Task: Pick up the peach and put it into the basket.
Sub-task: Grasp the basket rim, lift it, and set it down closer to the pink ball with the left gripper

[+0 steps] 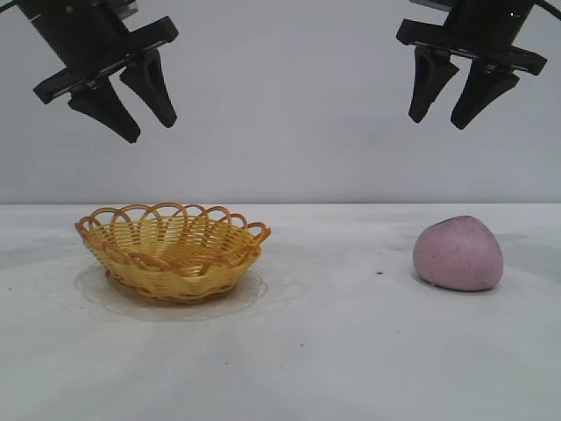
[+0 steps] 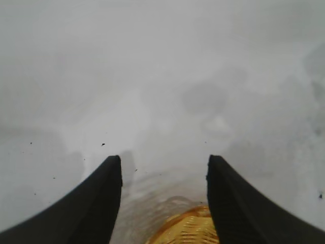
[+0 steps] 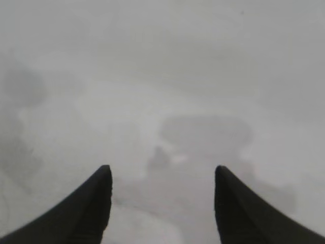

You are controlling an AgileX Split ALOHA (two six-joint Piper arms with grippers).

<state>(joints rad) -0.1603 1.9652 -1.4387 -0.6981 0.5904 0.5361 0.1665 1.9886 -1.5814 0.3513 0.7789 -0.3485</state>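
open right pincer (image 3: pixel 162 175) over bare table (image 3: pixel 152 76)

Basket (image 1: pixel 173 253): woven wicker-like strands, yellow-orange, with a light sheen on the looped rim; its weave also shows at the edge of the left wrist view (image 2: pixel 189 231). Peach (image 1: pixel 458 254): matt, finely speckled pink-mauve skin, no gloss. Bench (image 1: pixel 333 351): smooth, pale matt surface, faintly smudged and dotted with small dark specks. Fingers of left gripper (image 1: pixel 151 132) and right gripper (image 1: pixel 436 123): black, smooth, dull plastic-looking finish.
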